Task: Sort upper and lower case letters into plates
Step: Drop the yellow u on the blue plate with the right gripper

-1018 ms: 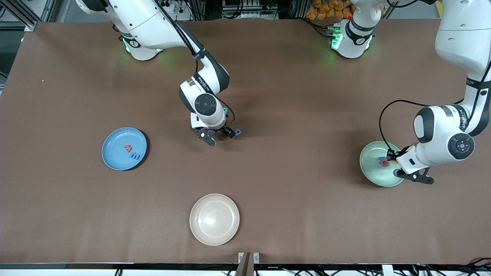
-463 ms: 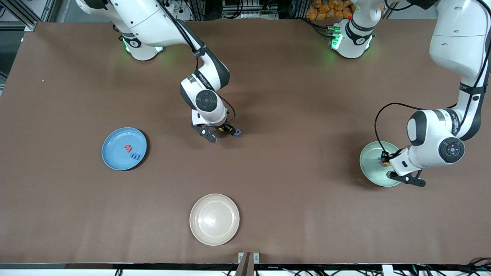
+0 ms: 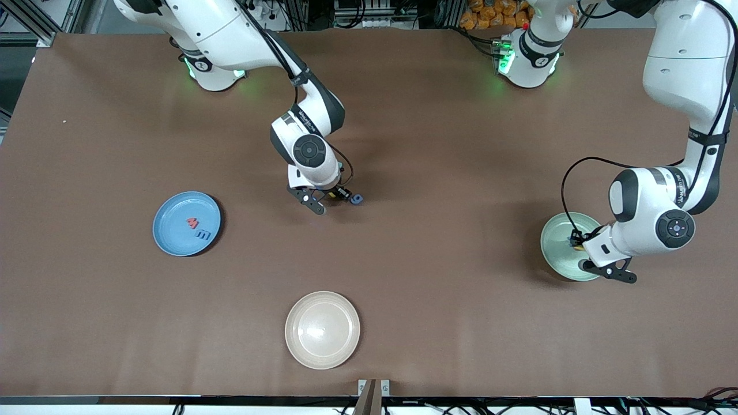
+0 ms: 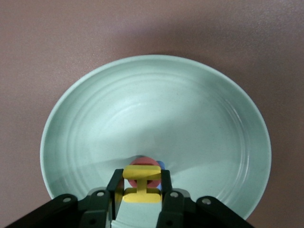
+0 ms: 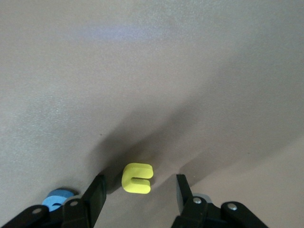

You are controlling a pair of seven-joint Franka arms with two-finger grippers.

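Observation:
My left gripper (image 4: pixel 139 178) is shut on a yellow letter (image 4: pixel 141 185), low over the mint green plate (image 4: pixel 156 104). A red letter (image 4: pixel 143 162) lies in that plate just under it, with a bit of a blue one (image 4: pixel 161 164) beside it. My right gripper (image 5: pixel 140 186) is down at the table's middle, open, one finger on each side of a yellow letter (image 5: pixel 137 178) with a gap on both sides. A blue letter (image 5: pixel 58 198) lies just outside one finger. The sky blue plate (image 3: pixel 173 222) holds a red letter (image 3: pixel 192 222) and a blue letter (image 3: pixel 203 234).
A cream-beige plate (image 3: pixel 322 329) sits near the table's front edge, nearer the front camera than my right gripper (image 3: pixel 337 197). The mint green plate (image 3: pixel 558 236) lies toward the left arm's end of the brown table, the sky blue one toward the right arm's end.
My right gripper's fingers have drawn closer together around the yellow letter on the table. My left gripper has shifted a little across the green plate with its yellow letter.

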